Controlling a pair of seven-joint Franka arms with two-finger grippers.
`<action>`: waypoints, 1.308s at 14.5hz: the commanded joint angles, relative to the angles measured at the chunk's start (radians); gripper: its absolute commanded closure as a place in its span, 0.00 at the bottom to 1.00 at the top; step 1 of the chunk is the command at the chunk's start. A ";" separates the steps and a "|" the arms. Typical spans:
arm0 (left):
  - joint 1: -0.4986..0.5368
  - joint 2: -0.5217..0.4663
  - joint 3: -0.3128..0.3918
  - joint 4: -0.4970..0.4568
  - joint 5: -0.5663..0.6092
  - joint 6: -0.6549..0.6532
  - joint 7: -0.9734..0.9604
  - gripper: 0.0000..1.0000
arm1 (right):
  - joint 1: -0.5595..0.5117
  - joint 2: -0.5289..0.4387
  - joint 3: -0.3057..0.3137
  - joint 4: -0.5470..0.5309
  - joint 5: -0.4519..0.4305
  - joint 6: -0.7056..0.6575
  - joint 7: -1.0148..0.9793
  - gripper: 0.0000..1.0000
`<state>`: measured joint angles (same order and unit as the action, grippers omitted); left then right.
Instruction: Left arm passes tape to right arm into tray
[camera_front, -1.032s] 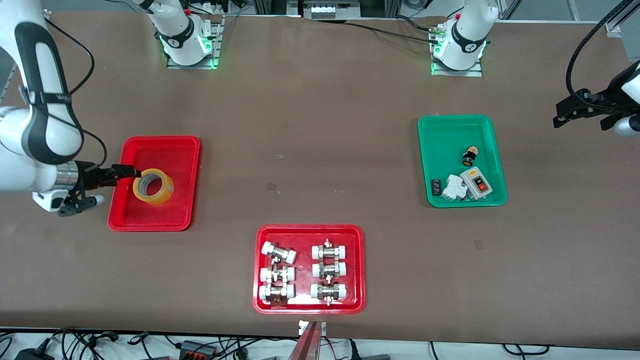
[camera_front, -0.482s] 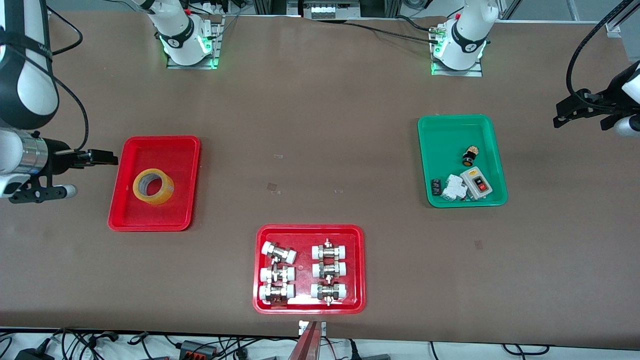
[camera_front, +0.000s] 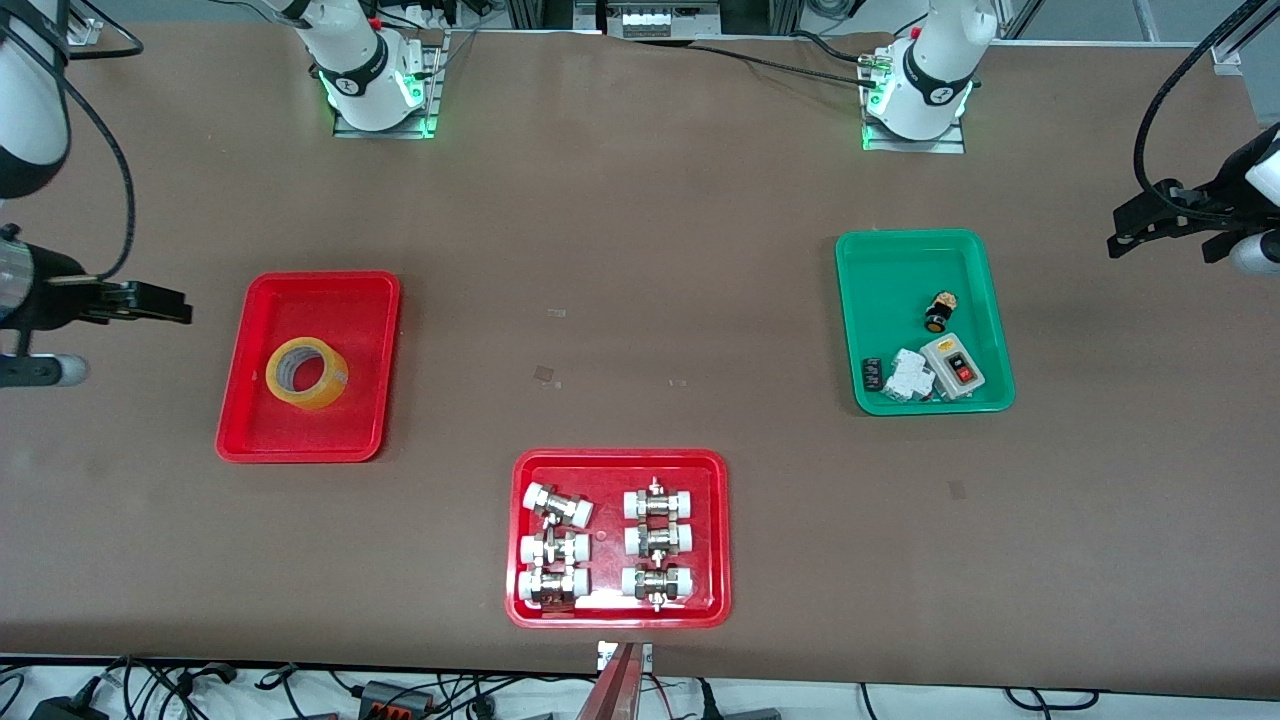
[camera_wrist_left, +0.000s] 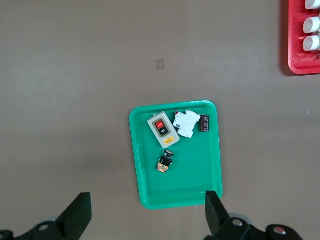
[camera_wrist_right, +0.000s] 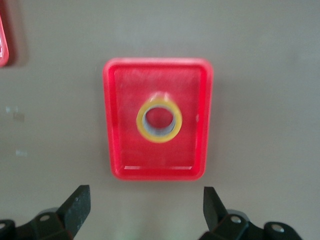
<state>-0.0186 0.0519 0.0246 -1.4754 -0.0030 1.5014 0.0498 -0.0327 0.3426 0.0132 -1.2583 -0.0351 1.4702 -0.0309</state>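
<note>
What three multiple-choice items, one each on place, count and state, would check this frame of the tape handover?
1. Where is the tape?
A. In the red tray at the right arm's end of the table
B. In the green tray
C. On the bare table

2. How many trays are on the table?
A. Two
B. Three
C. Four

3. What is the state of the right claw?
A. Shut on the tape
B. Open, holding nothing
C. Shut on a tray rim

Answers:
1. A: the front view shows the yellow roll lying inside that red tray.
2. B: there are two red trays and one green one; the second red tray holds metal fittings.
3. B: the right wrist view shows its fingers spread wide, with the tape lying apart from them in the tray. The left claw is also open, over the green tray.
</note>
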 joint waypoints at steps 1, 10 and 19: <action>0.008 -0.021 -0.002 -0.026 0.000 0.017 0.024 0.00 | 0.007 0.012 0.004 0.037 -0.035 0.083 0.028 0.00; 0.008 -0.021 -0.002 -0.028 -0.002 0.016 0.024 0.00 | -0.001 -0.123 -0.003 -0.134 -0.022 0.214 0.026 0.00; 0.009 -0.021 -0.002 -0.028 -0.002 0.016 0.024 0.00 | -0.009 -0.359 -0.009 -0.475 0.007 0.346 0.006 0.00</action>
<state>-0.0156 0.0519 0.0246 -1.4780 -0.0030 1.5015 0.0498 -0.0347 0.0312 0.0046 -1.6844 -0.0445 1.7961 -0.0174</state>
